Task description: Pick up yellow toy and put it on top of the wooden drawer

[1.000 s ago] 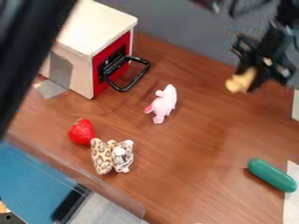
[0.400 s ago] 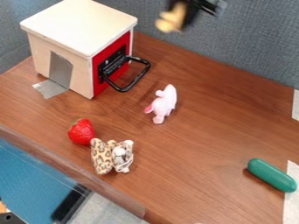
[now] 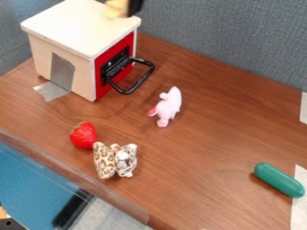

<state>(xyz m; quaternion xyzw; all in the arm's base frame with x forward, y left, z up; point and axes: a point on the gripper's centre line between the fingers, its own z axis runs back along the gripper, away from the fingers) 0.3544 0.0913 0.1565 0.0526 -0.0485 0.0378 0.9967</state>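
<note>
- Yellow toy (image 3: 115, 9): we find it at the far left of the scene, over the far part of the drawer's top; we cannot tell whether it touches that top.
- Black gripper (image 3: 134, 6): we see it just right of the toy, its fingers closed on the toy.
- Wooden drawer (image 3: 75, 29): we see it upright at the far left, with a pale top, a red front and grey tape (image 3: 62, 72) on its near side.
- Black handle (image 3: 141, 81): we see it jut from the red front, towards the right and near.
- Grey patch (image 3: 51, 90): we see it flat on the table by the drawer's near side.
- Pink toy (image 3: 168, 107): we have it on the brown table (image 3: 210, 143), right of the handle and a little nearer.
- Red strawberry (image 3: 84, 135): we see it at the near left, just beside a leopard-print toy (image 3: 104, 161) that lies nearer and to its right.
- Green toy (image 3: 279, 180): we find its rounded, long shape at the near right, close to a white strip (image 3: 298, 211).
- Blue-grey panel (image 3: 228, 49): we see it behind the table.
</note>
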